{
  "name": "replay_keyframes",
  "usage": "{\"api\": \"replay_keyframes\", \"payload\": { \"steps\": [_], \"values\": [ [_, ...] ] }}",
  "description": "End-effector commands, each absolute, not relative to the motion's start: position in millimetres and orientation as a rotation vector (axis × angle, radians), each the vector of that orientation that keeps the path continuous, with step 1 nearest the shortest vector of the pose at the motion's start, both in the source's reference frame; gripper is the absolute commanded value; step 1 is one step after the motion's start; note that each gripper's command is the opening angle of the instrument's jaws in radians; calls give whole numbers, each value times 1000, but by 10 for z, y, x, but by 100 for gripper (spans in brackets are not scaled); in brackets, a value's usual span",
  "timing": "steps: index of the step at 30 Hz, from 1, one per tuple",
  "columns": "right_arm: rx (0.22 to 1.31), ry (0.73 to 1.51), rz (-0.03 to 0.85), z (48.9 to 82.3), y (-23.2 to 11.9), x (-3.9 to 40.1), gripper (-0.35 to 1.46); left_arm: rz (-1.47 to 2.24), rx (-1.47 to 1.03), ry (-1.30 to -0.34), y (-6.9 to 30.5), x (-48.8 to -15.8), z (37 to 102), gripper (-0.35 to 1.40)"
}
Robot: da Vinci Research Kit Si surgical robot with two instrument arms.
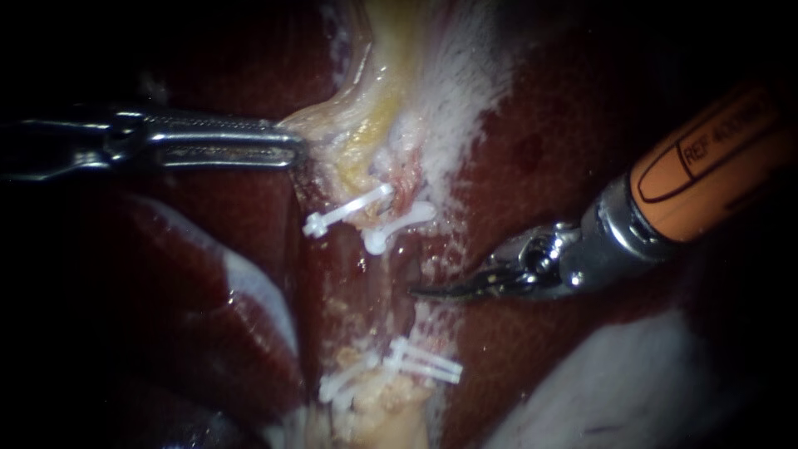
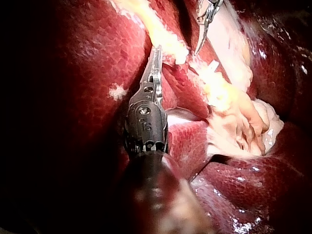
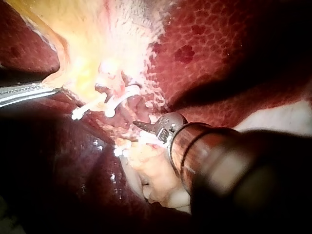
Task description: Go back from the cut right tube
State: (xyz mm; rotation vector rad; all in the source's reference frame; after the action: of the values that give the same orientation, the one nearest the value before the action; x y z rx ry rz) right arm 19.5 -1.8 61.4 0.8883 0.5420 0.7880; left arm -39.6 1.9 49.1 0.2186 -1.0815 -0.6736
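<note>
Two white clips point(image 1: 345, 209) point(image 1: 399, 224) sit on the upper tube stumps under the yellowish tissue point(image 1: 366, 125). More white clips point(image 1: 424, 363) lie on the lower stumps, and bare liver bed point(image 1: 382, 283) shows in the gap between them. My right instrument point(image 1: 424, 292), orange-shafted with thin curved blades lying together, hovers just right of that gap, holding nothing. From the left, my left instrument point(image 1: 295, 150) has its long jaws shut on the edge of the yellowish tissue. The right wrist view shows the blades point(image 3: 139, 125) a little below the upper clips point(image 3: 117, 103).
Dark red liver point(image 1: 565, 141) surrounds the field on both sides. Pale whitish film point(image 1: 465, 91) runs down beside the yellowish tissue. A pale lobe edge point(image 1: 615, 382) lies under the right instrument's shaft. Lumpy pale tissue point(image 2: 239, 122) shows in the left wrist view.
</note>
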Motion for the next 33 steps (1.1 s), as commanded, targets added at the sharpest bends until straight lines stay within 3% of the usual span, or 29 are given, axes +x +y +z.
{"api": "replay_keyframes", "payload": {
  "steps": [1, 15, 24, 33],
  "values": [
    [888, 542, 788, 614, -18, 195, -35, -673, 218, -1082, 19, -396, 491, -35],
    [910, 586, 791, 614, -18, 195, -35, -674, 217, -1081, 18, -397, 491, -35],
    [908, 593, 794, 617, -18, 195, 9, -674, 217, -1081, 17, -397, 491, -35],
    [911, 607, 804, 620, -17, 195, 27, -675, 214, -1080, 17, -397, 491, -35]
  ]
}}
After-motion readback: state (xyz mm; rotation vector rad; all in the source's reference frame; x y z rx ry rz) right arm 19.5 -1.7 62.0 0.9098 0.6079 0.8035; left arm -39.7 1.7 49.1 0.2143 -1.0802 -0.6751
